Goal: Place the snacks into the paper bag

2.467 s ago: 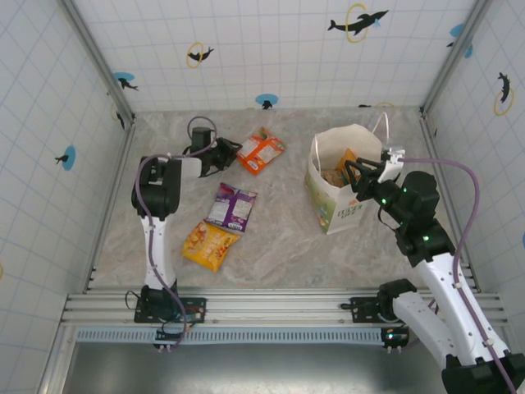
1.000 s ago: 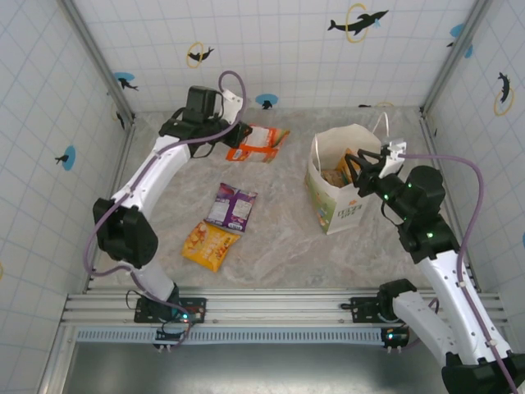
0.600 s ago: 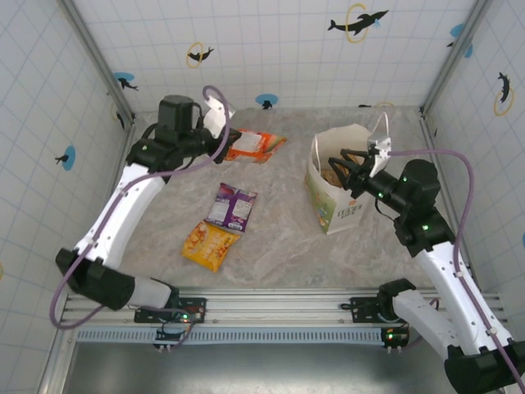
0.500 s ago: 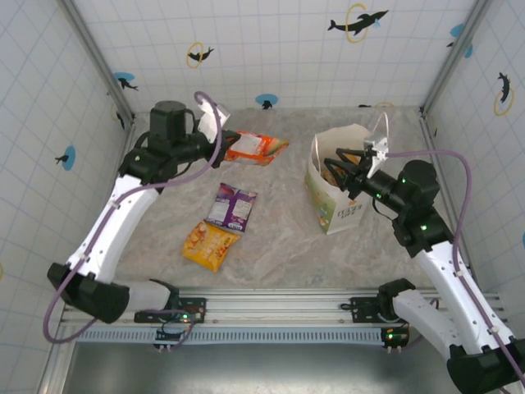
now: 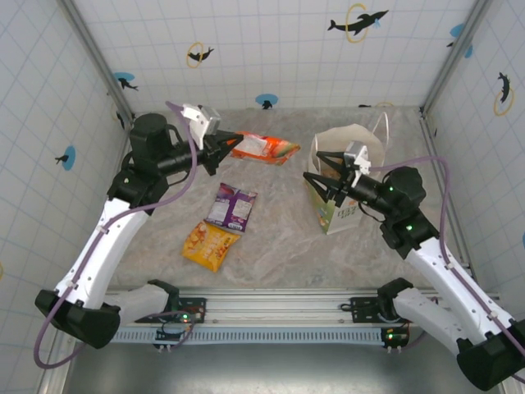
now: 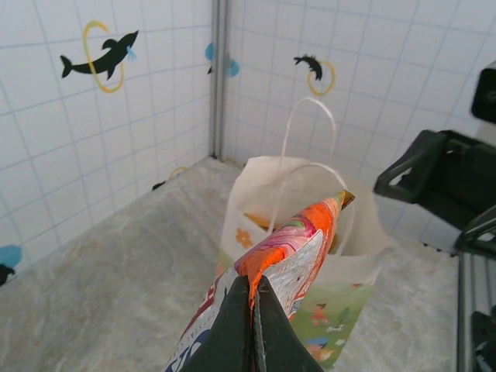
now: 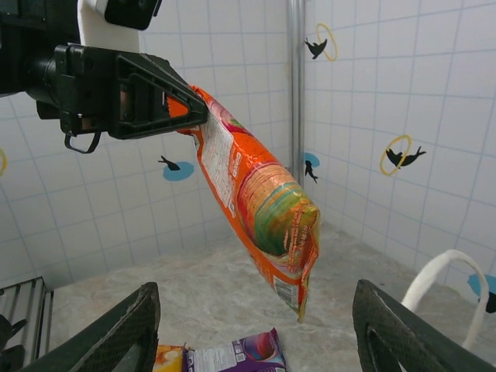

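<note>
Top cam overhead-rear, downward; L wrist cam toward paper bag (image 6: 252, 186); R wrist cam leftward; orange packet (image 7: 260, 209) shared.

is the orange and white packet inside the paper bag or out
Out: the shiny orange-white snack packet hangs in the air, pinched by the left hand, beside the cream-white paper bag.

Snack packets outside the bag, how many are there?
3. An orange packet hangs in the air, pinched by the left gripper; a purple packet lies on the table; a yellow packet lies nearer the arms. More may be hidden inside the bag.
</note>
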`<state>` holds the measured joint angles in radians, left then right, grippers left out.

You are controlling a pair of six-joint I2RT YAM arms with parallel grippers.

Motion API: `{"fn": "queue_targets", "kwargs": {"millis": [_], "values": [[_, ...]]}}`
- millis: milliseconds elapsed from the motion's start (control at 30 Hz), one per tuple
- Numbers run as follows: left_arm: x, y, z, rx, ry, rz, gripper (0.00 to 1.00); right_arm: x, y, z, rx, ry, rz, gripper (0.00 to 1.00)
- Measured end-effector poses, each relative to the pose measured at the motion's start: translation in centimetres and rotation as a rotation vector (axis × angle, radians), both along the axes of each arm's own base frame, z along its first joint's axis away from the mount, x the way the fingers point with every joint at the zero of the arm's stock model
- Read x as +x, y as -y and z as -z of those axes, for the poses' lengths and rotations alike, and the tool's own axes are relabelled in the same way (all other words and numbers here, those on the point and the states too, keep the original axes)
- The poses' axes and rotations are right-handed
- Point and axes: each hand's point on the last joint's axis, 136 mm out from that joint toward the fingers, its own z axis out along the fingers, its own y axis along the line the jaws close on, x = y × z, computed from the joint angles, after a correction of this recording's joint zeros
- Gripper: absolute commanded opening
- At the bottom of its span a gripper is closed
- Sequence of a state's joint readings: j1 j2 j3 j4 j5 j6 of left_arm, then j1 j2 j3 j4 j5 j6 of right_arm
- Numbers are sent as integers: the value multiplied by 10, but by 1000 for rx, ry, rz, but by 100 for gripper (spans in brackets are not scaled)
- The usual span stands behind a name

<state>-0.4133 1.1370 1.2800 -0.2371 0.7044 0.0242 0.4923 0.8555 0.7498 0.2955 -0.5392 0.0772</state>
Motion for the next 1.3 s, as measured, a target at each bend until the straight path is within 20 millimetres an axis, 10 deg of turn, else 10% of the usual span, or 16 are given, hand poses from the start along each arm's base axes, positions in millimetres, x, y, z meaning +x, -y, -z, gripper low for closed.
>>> {"fn": "queue_targets", "kwargs": {"millis": [1300], "values": [[-19, 6, -21, -162, -30, 86, 0, 16, -64, 11, 43, 126, -103, 58]]}}
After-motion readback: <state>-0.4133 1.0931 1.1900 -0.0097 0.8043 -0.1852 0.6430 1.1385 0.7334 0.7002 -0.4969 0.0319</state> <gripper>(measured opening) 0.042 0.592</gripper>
